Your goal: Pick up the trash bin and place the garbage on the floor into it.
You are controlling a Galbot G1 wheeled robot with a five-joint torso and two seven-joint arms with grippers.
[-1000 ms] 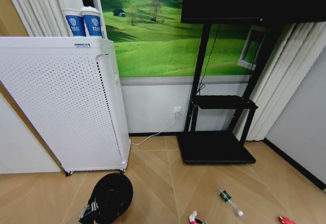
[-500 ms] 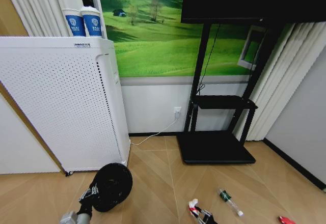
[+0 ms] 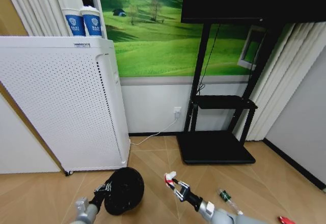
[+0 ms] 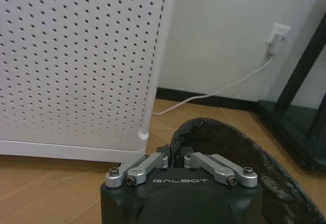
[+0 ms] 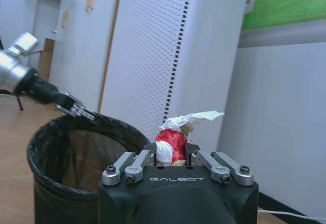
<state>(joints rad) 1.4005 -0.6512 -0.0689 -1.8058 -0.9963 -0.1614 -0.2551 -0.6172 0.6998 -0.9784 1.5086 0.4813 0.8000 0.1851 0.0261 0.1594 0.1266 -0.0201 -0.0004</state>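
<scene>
Pinching from both sides, our jaws are each closed on something: the left gripper (image 3: 104,188) is clamping the near-left rim of the trash bin (image 3: 124,190), and the right gripper (image 3: 175,186) is squeezing the red-and-white wrapper (image 3: 169,177) between its fingertips. We are holding the bin off to the left, in front of the white perforated appliance (image 3: 61,102), with its mouth turned toward the right arm, which we judge makes it an easier target. In the right wrist view the wrapper (image 5: 175,137) is sitting just beside the bin's rim (image 5: 76,132), not yet over the opening, and the left gripper (image 5: 76,109) is gripping the far edge. We are keeping the wrapper's loose white tail pointing upward, clear of the fingers. On the floor to the right, the green bottle (image 3: 227,198) and the red piece (image 3: 286,220) are lying well apart from the bin, still to be collected.
</scene>
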